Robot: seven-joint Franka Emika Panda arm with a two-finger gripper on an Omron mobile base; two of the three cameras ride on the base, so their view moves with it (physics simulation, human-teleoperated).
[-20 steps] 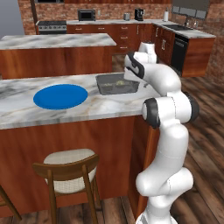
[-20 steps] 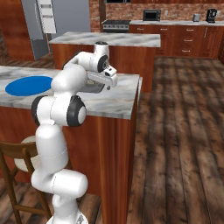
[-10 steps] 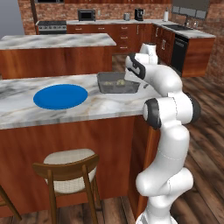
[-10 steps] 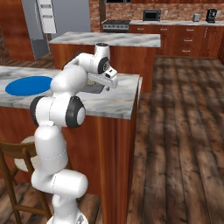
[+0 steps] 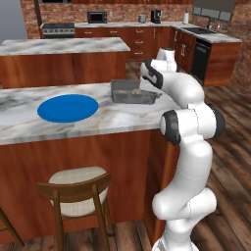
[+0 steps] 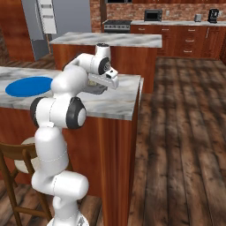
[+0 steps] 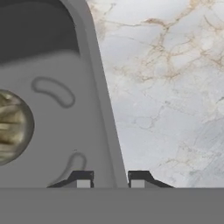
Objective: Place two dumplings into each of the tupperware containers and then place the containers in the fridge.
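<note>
Tupperware container point(image 7: 57, 109) pinched at its rim, wall caught between both fingertips point(image 7: 82, 179) of the gripper point(image 7: 110, 180), jaws drawn narrow on that thin edge. Sits on the marble counter point(image 7: 175, 87) right under the hand, tray floor spreading away to one side of the fingers, bare stone to the other. One dumpling point(image 7: 13, 127) inside, off to the far edge of the hand view, half cut off; possibly a second beyond, too hidden to tell. Seen from the left base view as a grey tray point(image 5: 133, 91) just ahead of the wrist, blue plate point(image 5: 68, 108) well apart along the counter. Fridge point(image 6: 46, 24) far behind, across the room.

Risks from here, judged: thin-wall grip near one side likely lets the tray tilt on lifting, rolling the dumpling out; slick plastic may slip free; a fast swing toward the fridge could spill the load.
</note>
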